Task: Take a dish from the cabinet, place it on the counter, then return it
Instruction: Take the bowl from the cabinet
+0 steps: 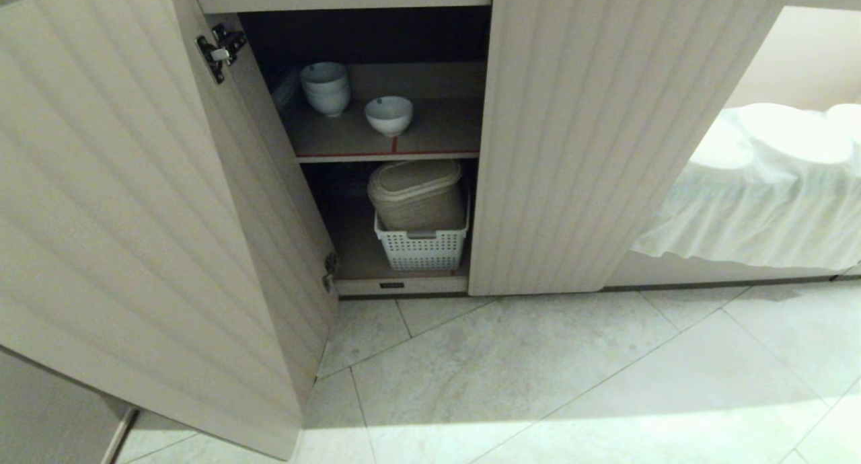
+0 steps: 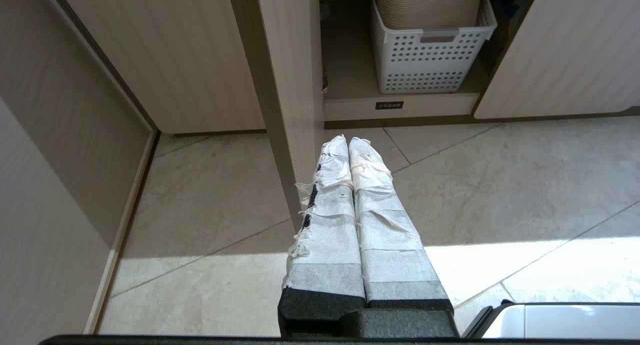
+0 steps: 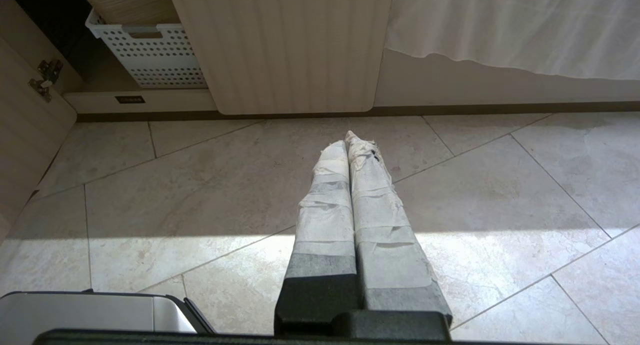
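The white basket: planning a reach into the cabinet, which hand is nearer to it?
Left. The left hand hangs shut over the floor by the open left door's edge, facing the white basket. The right hand, also shut, hangs farther right, before the right door.

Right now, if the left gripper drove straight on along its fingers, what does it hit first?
Probably the open left cabinet door: the left gripper, shut, points low toward the cabinet, and the door's edge stands just beside its line. If it clears that, the cabinet's base lip below the white basket comes next. Depth is unclear.
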### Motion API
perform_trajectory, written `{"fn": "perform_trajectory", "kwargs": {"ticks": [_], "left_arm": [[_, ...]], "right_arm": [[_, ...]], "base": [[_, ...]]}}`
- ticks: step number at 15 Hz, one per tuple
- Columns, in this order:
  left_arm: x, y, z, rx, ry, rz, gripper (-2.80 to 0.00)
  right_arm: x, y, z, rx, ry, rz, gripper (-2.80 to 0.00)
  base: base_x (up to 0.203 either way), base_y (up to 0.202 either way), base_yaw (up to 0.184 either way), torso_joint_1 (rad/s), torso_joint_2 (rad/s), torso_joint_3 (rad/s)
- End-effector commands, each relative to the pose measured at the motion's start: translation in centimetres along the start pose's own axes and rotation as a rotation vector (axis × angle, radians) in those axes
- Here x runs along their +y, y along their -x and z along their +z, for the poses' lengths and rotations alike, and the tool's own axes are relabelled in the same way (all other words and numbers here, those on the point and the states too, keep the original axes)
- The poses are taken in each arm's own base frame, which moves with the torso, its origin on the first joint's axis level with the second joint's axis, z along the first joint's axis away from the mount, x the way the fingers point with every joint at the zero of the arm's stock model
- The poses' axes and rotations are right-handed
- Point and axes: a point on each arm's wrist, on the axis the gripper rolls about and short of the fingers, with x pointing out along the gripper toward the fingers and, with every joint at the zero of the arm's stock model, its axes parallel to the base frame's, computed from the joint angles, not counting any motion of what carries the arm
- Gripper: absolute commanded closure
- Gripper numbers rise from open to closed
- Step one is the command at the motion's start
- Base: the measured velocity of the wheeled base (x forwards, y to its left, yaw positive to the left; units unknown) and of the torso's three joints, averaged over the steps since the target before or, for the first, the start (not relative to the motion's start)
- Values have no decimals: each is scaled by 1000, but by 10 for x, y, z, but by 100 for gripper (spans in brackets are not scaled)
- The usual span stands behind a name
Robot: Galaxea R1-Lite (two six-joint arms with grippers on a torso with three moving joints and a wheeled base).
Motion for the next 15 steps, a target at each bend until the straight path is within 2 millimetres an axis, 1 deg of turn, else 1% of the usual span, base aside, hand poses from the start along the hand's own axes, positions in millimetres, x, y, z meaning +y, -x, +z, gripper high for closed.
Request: {"fn": "perform_trajectory", "kwargs": {"ticks": [1, 15], "left_arm": [[0, 0, 0, 0, 0, 0, 0], [0, 0, 0, 0, -1, 0, 0]], "right_arm": [[0, 0, 0, 0, 0, -1, 0], [0, 0, 0, 0, 0, -1, 0]], "base": [[0, 0, 0, 0, 0, 0], [0, 0, 0, 0, 0, 0]]}}
